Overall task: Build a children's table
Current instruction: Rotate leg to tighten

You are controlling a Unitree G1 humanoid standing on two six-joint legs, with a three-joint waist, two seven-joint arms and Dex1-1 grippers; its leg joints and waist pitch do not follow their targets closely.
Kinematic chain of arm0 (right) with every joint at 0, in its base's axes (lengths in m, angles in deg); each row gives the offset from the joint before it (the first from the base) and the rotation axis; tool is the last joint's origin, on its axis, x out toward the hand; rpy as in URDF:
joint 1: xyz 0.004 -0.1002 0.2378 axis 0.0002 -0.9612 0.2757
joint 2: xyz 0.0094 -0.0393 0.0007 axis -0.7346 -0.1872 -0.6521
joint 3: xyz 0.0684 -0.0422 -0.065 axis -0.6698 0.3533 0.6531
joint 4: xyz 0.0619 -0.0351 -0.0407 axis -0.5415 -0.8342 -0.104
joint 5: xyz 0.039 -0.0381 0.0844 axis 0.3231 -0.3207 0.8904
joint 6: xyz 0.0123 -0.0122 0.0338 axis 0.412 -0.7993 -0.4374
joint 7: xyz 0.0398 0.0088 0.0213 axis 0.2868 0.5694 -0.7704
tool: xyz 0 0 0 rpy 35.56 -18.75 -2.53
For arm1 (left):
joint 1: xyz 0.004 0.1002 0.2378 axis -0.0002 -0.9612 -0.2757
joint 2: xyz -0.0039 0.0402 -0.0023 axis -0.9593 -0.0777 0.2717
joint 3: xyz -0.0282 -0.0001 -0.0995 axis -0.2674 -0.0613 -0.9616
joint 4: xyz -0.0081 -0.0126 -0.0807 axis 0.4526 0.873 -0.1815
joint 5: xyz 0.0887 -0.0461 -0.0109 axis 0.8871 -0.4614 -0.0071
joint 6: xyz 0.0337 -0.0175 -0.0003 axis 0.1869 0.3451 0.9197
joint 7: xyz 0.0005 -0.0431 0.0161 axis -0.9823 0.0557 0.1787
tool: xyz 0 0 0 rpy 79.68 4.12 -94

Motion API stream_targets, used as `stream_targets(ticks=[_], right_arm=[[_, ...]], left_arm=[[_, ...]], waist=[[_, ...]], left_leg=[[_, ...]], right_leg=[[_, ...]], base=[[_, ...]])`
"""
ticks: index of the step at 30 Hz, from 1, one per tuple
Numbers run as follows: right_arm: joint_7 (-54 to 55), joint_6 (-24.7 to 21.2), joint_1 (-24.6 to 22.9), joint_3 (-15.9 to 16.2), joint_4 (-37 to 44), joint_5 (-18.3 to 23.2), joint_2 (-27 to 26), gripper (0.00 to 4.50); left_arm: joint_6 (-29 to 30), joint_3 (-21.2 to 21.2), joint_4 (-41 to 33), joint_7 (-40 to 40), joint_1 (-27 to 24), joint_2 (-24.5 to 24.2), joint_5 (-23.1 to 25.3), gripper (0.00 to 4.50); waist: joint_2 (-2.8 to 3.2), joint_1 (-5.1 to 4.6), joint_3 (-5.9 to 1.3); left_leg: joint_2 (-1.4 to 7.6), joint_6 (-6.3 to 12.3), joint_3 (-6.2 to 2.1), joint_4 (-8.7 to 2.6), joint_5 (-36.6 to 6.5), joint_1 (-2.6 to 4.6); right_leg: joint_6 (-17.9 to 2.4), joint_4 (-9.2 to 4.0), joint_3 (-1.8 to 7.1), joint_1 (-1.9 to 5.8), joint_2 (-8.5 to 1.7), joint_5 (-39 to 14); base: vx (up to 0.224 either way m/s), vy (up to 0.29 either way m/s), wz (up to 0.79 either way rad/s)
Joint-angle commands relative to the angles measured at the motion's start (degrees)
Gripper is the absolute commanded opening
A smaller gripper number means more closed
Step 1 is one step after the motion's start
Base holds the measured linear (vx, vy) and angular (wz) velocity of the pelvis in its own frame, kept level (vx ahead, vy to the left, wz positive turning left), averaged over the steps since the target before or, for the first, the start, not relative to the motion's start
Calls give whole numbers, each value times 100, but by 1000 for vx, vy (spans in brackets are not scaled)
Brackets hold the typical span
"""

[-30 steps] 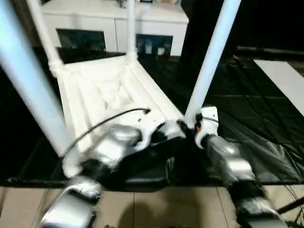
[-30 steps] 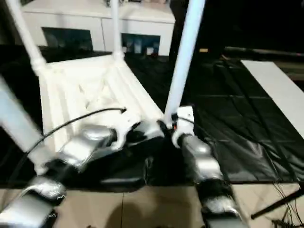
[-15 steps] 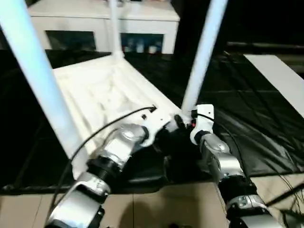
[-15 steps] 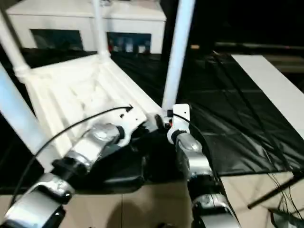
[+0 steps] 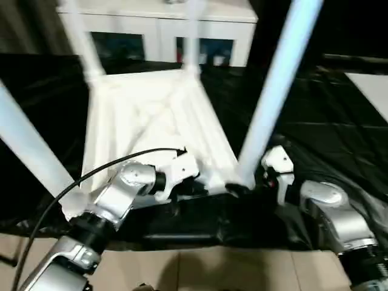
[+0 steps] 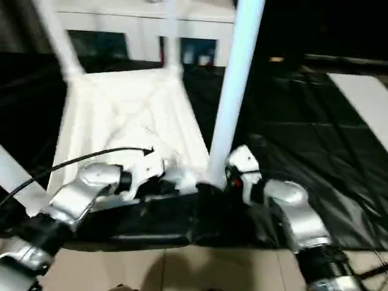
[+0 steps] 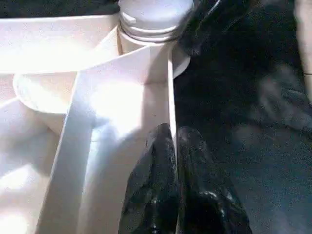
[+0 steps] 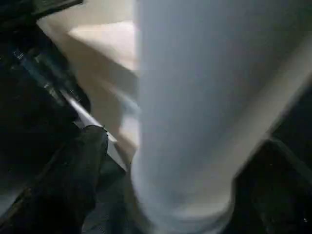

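Note:
The white tabletop (image 5: 151, 121) lies upside down on a black sheet, its ribbed underside up. White legs stand in its corner sockets: two at the far corners (image 5: 85, 48) (image 5: 191, 36), one at the near left (image 5: 30, 145), one at the near right (image 5: 273, 97). My left gripper (image 7: 173, 146) is shut on the tabletop's thin near rim, next to the near right socket (image 7: 151, 24). Around the base of the near right leg, my right gripper (image 5: 251, 182) is open, and one black finger (image 8: 83, 161) stands clear of the leg (image 8: 195, 107).
A white cabinet with dark glass doors (image 5: 163, 24) stands behind the tabletop. The black sheet (image 5: 339, 121) spreads to the right, with a white panel (image 5: 376, 85) at its far right. Light floor (image 5: 212, 273) lies in front. A black cable (image 5: 91, 176) arcs over my left forearm.
The camera has shifted. My right gripper has opened wider around the base of the near right leg. My left gripper stays shut at the near rim.

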Motion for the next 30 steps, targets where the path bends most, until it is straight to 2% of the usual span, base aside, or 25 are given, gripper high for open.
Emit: stream_targets(ticks=[1, 5, 6, 7, 9, 10, 11, 15, 16, 17, 19, 25, 28, 29, 30], right_arm=[[-319, -68, -36, 97, 191, 145, 130, 426], [-547, -78, -7, 178, 162, 119, 242, 426], [-644, -104, -8, 173, 160, 107, 265, 426], [-689, -122, -11, 173, 167, 116, 277, 410], [-787, -58, -4, 217, 111, 31, 342, 410], [-787, -58, -4, 217, 111, 31, 342, 410], [-807, -44, -3, 217, 88, 23, 351, 397], [-839, -36, 3, 216, 77, 60, 373, 363], [-850, -36, 3, 205, 76, 65, 369, 363], [-868, -43, -7, 183, 90, 80, 359, 337], [-882, -46, -8, 174, 91, 80, 355, 327], [-932, -77, -51, 156, 80, 135, 335, 279], [-276, -80, 21, -2, -320, 11, 18, 270], [407, -1, 113, -98, -628, -193, -244, 268], [576, 7, 136, -127, -701, -234, -314, 268]], left_arm=[[47, 295, -225, -500, -53, -22, -93, 0], [21, 300, -198, -631, 0, -131, -48, 0], [0, 294, -184, -671, 8, -174, -54, 0], [-3, 294, -189, -685, 8, -193, -58, 0], [-31, 283, -162, -723, 14, -235, -49, 0], [-31, 283, -162, -723, 14, -235, -49, 0], [-38, 271, -146, -717, 9, -248, -36, 0], [8, 254, -190, -758, -13, -267, -46, 0], [18, 252, -203, -771, -21, -272, -47, 0], [29, 257, -216, -790, -35, -282, -50, 0], [28, 260, -212, -799, -35, -287, -49, 0], [50, 301, -185, -889, -47, -340, -43, 0], [118, 240, 10, -522, -16, -212, 80, 0], [230, 146, 242, -24, 57, -22, 213, 0], [261, 117, 300, 98, 76, 31, 236, 0]], waist=[[-84, -1, -391], [-82, 27, -396], [-104, 26, -393], [-98, 32, -387], [-100, 42, -373], [-100, 42, -373], [-97, 43, -366], [-103, 43, -382], [-107, 41, -387], [-102, 41, -393], [-109, 41, -401], [-104, 41, -405], [-106, 36, -405], [-73, 11, -367], [-86, -20, -345]], left_leg=[[241, 526, -63, -363, -788, 22], [234, 571, -49, -335, -688, 37], [233, 564, -48, -337, -723, 34], [233, 536, -53, -344, -840, 34], [240, 424, -55, -357, -1023, 55], [240, 424, -55, -357, -1023, 55], [241, 354, -56, -365, -1109, 63], [236, 318, -67, -361, -1040, 40], [234, 325, -68, -358, -1002, 35], [232, 345, -69, -352, -937, 28], [230, 376, -69, -345, -878, 26], [228, 416, -65, -334, -851, 27], [227, 388, -64, -333, -885, 30], [227, 241, -68, -373, -1128, 34], [221, 148, -65, -391, -1341, 36]], right_leg=[[-1360, -283, 317, 272, -261, -991], [-1478, -225, 314, 275, -246, -679], [-1464, -234, 314, 278, -248, -733], [-1427, -251, 316, 285, -264, -911], [-1322, -297, 321, 269, -272, -1261], [-1322, -297, 321, 269, -272, -1261], [-1272, -313, 326, 262, -272, -1398], [-1215, -298, 325, 283, -273, -1356], [-1218, -292, 323, 286, -269, -1302], [-1245, -275, 320, 293, -266, -1179], [-1279, -261, 316, 299, -262, -1075], [-1350, -251, 315, 305, -260, -992], [-1338, -257, 317, 297, -263, -1059], [-1271, -324, 307, 260, -261, -1422], [-1195, -361, 302, 247, -248, -1717]], base=[[55, 3, 1], [0, 0, 0], [0, 0, 0], [0, 0, 0], [0, 0, 0], [0, 0, 0], [0, 0, 0], [0, 0, 0], [0, 0, 0], [0, 0, 0], [0, 0, 0], [0, 0, 0], [0, 0, 0], [0, 0, 0], [0, 0, 0]])
